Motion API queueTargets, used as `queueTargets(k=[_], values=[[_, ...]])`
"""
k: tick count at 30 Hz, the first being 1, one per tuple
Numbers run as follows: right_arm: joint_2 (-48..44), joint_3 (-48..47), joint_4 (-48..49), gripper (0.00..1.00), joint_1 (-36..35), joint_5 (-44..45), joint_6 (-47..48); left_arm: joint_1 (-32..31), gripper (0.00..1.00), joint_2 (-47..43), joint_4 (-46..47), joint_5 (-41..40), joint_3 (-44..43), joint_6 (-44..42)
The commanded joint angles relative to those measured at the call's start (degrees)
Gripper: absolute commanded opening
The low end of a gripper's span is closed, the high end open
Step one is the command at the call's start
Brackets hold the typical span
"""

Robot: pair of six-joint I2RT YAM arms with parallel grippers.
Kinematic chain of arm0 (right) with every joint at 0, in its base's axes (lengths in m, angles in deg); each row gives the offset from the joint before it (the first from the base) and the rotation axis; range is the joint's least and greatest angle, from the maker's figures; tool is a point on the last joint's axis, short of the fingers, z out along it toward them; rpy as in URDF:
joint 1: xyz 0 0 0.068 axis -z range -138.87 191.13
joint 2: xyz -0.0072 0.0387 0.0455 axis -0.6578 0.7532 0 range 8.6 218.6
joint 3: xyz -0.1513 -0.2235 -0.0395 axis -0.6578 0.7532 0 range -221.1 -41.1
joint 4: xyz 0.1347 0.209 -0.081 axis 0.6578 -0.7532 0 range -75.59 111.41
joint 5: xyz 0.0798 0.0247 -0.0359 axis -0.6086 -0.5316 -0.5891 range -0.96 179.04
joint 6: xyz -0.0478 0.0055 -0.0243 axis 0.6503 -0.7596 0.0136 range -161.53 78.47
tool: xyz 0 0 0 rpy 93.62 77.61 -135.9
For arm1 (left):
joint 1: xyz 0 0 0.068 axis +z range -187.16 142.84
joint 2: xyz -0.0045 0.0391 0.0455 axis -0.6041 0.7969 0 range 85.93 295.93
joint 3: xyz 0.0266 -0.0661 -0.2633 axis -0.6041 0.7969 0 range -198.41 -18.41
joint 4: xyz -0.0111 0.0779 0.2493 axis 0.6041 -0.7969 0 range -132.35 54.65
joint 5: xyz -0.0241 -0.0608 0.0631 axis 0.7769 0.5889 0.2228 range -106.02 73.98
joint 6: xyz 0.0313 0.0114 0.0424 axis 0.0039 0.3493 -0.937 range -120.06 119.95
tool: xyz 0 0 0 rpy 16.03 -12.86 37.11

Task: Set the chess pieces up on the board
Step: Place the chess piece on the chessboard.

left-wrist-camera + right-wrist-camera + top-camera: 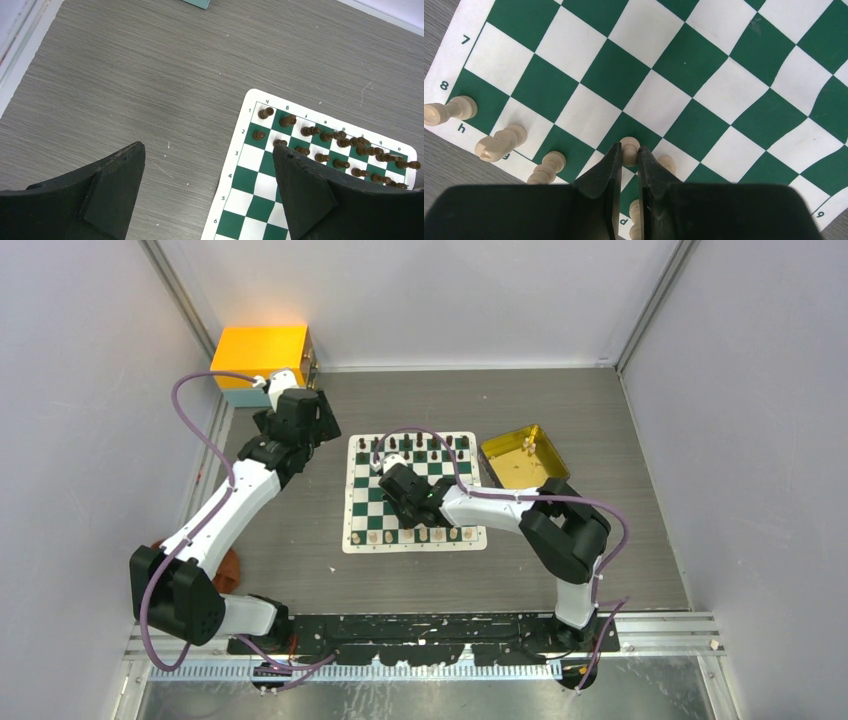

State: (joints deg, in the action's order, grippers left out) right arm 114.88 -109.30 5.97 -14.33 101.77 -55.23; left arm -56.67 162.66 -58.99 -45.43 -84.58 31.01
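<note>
The right gripper (629,149) has its jaws pressed in on a small pale piece (629,146) above a green square near the board (684,60) edge; whether the piece touches the mat I cannot tell. To the left, along the edge row, stand a pale bishop (546,167), knight (499,142) and rook (449,110). The left gripper (208,149) hangs spread wide over the table (150,75), beside the dark pieces (325,135) lined in two rows. A gold tray (515,472) lies just beside the board's far right corner.
</note>
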Motion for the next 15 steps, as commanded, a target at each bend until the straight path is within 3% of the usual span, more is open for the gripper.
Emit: queueTargets(k=[1,15], values=[[-0.1,-1.8,1.2,0.00,-0.4,-0.1,-0.1,0.3,0.99,-1.0,1.4,-1.0,0.0,-0.2],[1.3,-4.4,-1.4,0.01,-0.4,-0.9,-0.1,0.3,0.99,-0.8,1.7,-1.0,0.0,-0.2]])
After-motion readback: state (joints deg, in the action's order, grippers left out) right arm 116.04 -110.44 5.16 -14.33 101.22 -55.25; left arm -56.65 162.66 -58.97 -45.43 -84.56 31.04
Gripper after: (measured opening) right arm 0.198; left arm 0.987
